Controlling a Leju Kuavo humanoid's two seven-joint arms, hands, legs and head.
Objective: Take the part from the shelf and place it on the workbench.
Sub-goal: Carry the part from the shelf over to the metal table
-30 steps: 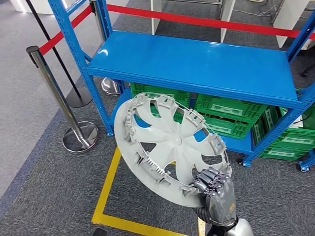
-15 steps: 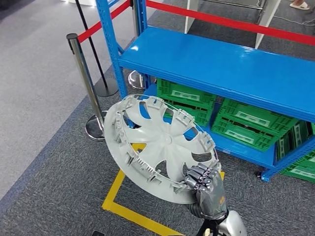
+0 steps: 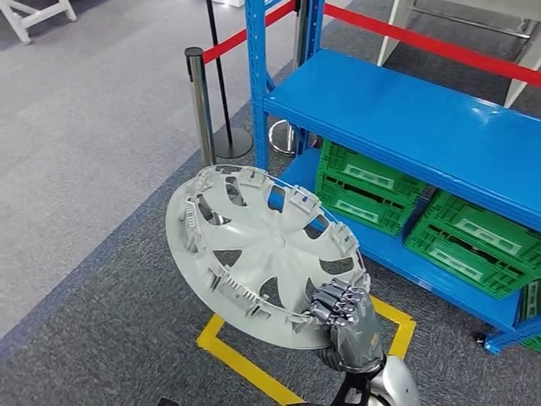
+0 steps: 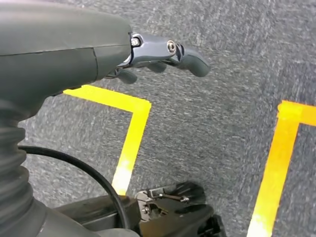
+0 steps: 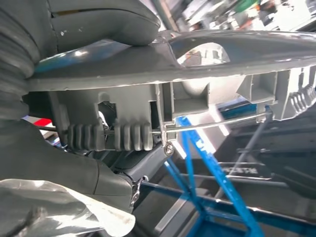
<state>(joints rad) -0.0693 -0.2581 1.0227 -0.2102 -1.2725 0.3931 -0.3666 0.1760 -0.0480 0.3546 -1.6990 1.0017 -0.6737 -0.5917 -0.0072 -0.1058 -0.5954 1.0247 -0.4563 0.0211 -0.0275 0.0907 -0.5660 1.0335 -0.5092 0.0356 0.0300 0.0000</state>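
Observation:
A large grey wheel cover (image 3: pixel 255 245) with spoke cut-outs hangs tilted above the carpet, in front of the blue shelf (image 3: pixel 408 123). My right hand (image 3: pixel 347 317) grips its near rim from below, fingers curled over the edge. Up close in the right wrist view, the same wheel cover (image 5: pixel 209 54) shows its ribbed rim, with the thumb (image 5: pixel 108 22) pressed against it. My left hand (image 4: pixel 111 49) hangs over the floor, holding nothing, fingers stretched out.
Green crates (image 3: pixel 370 186) fill the shelf's lower level. A steel stanchion (image 3: pixel 201 106) with a red belt (image 3: pixel 239 38) stands to the shelf's left. Yellow tape (image 3: pixel 243 364) marks a square on the grey carpet below the cover.
The whole view has swung left: shelf and stanchion slid rightward in the picture. The wheel cover stays in my right hand's grip at the same place in view.

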